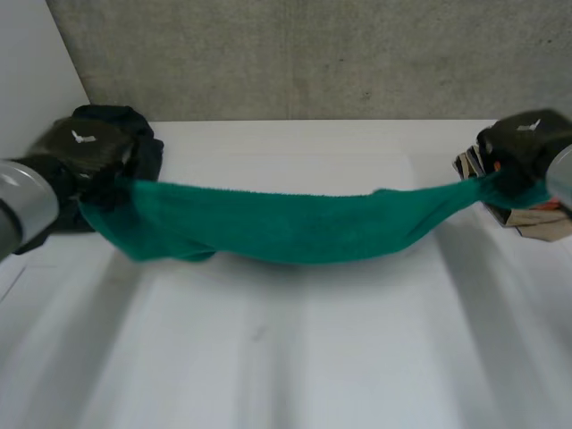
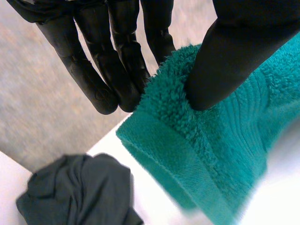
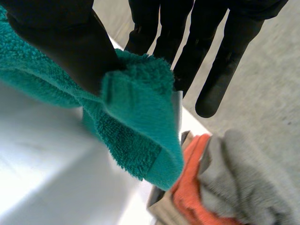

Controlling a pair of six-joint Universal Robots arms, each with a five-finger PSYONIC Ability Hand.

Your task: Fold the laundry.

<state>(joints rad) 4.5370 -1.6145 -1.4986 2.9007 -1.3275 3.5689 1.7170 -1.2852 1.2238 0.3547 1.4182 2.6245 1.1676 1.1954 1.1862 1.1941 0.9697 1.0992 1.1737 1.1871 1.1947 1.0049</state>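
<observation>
A green towel hangs stretched between my two hands above the white table, sagging in the middle. My left hand holds its left end: the thumb presses the towel's corner against the fingers. My right hand holds the right end: its thumb pinches the towel's corner against the fingers.
A dark garment lies bunched at the table's back left, seen under my left hand. A pile of grey and orange cloths lies at the back right. A grey wall stands behind the table.
</observation>
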